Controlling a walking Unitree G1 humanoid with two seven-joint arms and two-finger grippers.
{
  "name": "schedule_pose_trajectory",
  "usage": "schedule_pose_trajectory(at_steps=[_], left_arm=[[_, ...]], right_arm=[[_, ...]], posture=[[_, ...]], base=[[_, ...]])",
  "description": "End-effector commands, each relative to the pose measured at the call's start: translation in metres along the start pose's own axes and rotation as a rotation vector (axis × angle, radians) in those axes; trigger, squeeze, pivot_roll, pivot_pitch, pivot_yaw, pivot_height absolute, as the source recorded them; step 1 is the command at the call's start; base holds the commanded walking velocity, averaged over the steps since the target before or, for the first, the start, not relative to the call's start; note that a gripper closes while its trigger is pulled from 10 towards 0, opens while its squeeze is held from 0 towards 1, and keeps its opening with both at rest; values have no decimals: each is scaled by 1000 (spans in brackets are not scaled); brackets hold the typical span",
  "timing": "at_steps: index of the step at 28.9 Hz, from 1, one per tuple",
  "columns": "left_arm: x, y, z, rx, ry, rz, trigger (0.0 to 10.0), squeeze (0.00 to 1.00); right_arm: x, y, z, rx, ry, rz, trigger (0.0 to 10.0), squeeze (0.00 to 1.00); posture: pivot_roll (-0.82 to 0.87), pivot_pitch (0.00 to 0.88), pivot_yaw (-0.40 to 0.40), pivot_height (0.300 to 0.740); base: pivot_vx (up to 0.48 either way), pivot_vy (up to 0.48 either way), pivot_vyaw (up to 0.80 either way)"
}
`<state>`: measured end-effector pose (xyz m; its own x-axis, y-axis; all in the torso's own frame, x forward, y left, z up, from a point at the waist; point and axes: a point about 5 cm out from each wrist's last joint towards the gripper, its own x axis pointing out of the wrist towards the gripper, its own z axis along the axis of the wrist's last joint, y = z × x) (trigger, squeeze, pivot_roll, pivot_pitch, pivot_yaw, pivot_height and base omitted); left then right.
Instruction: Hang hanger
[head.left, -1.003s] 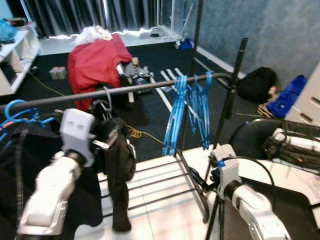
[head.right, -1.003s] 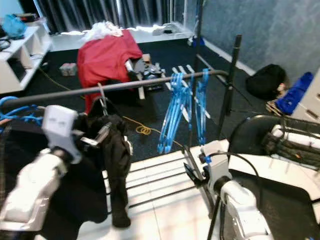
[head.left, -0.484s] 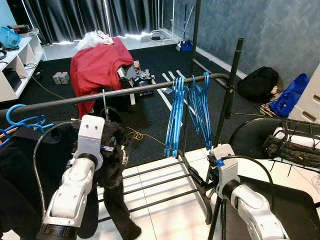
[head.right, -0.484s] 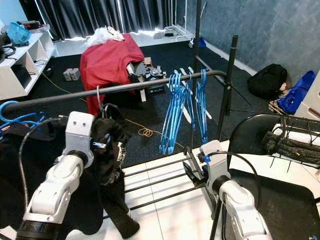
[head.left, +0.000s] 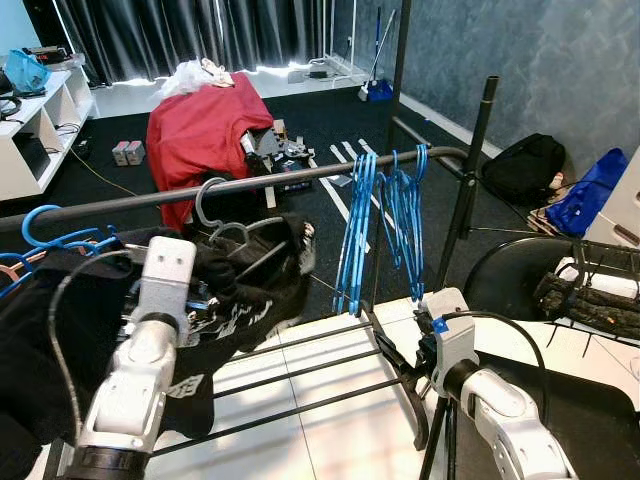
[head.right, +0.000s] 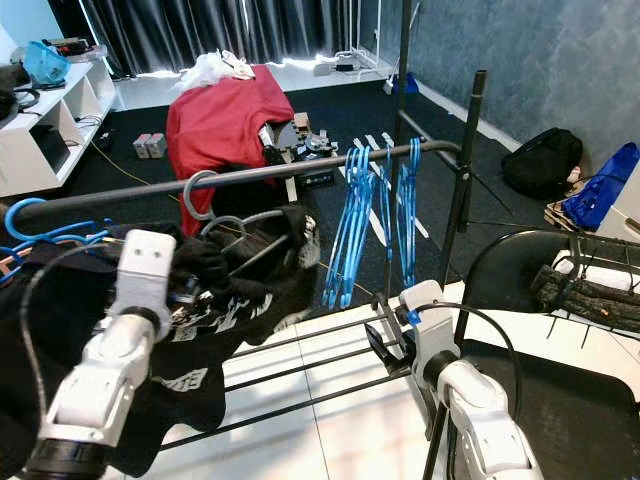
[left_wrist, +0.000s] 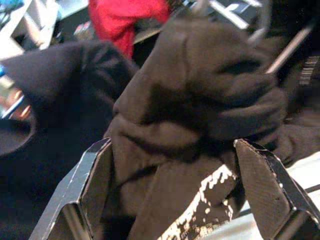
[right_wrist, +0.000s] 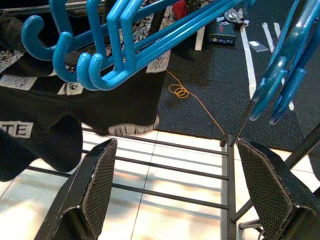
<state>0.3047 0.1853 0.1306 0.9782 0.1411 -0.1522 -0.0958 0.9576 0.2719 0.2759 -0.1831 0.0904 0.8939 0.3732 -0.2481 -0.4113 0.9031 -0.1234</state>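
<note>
Our left gripper (left_wrist: 170, 190) is spread wide open at a bunched black printed garment (left_wrist: 200, 115). Just above it, the garment's grey metal hanger (head.left: 222, 215) hooks over the dark horizontal clothes rail (head.left: 300, 176). Farther along the rail hang bright blue plastic hangers (head.left: 380, 225), near our right gripper (right_wrist: 172, 187), which is spread wide, grasping nothing.

Bare rail (head.left: 300, 176) between garment (head.left: 240, 290) and blue hangers (head.left: 385, 225), seemingly.
</note>
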Motion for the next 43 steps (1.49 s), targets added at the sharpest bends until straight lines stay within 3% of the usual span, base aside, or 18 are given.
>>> schedule_pose_trajectory(at_steps=[1,4,6,11,12,13,14,16,19,21,23,27,28,36,37,43], left_arm=[[1,-6,0,8,-17,-32,10000,0],[2,-15,5,23,-74,-99,10000,0],[4,-22,15,72,-166,-198,10000,0],[6,-17,19,100,-193,-218,10000,0],[7,-15,20,108,-194,-219,3020,0],[7,-15,20,108,-194,-219,3020,0],[6,-15,18,123,-189,-234,0,0],[5,-15,16,133,-184,-246,0,0],[4,-20,-1,250,-101,-276,0,0],[4,-22,-8,279,-59,-282,0,0],[5,-25,-20,288,18,-294,0,0],[5,-29,-28,264,67,-306,157,0],[5,-30,-29,230,81,-303,10000,1000],[5,-31,-29,207,97,-283,10000,1000],[6,-32,-28,211,98,-279,10000,0],[7,-34,-28,218,105,-277,10000,0]], right_arm=[[0,3,-3,14,12,6,10000,0],[0,3,-3,15,13,6,10000,0],[0,4,-4,15,14,5,10000,0],[0,4,-4,15,15,4,10000,0],[0,4,-5,14,16,4,10000,0],[0,4,-5,14,16,4,10000,0],[0,4,-5,11,18,5,10000,0],[0,4,-5,9,19,5,10000,0],[1,4,-5,2,21,7,10000,0],[1,4,-5,0,22,8,10000,0],[2,4,-5,-2,22,8,10000,0],[3,4,-5,-4,21,9,10000,0],[3,4,-4,-4,20,7,10000,0],[3,4,-4,-4,18,5,10000,0],[3,4,-4,-3,16,4,10000,0],[3,4,-3,-1,13,2,10000,0]], posture=[[-121,0,43,740],[-122,0,46,740],[-127,0,49,740],[-127,0,49,740],[-125,0,50,740],[-125,0,50,740],[-125,0,49,740],[-126,0,49,740],[-124,0,46,740],[-122,0,45,740],[-124,0,45,740],[-124,0,46,740],[-126,0,48,740],[-126,0,48,740],[-124,0,48,740],[-125,0,49,740]], base=[[0,0,0],[0,0,0],[0,0,0],[0,0,0],[0,0,0],[0,0,0],[0,0,0],[0,0,0],[0,0,0],[0,0,0],[0,0,0],[0,0,0],[0,0,0],[0,0,0],[0,0,0],[0,0,0]])
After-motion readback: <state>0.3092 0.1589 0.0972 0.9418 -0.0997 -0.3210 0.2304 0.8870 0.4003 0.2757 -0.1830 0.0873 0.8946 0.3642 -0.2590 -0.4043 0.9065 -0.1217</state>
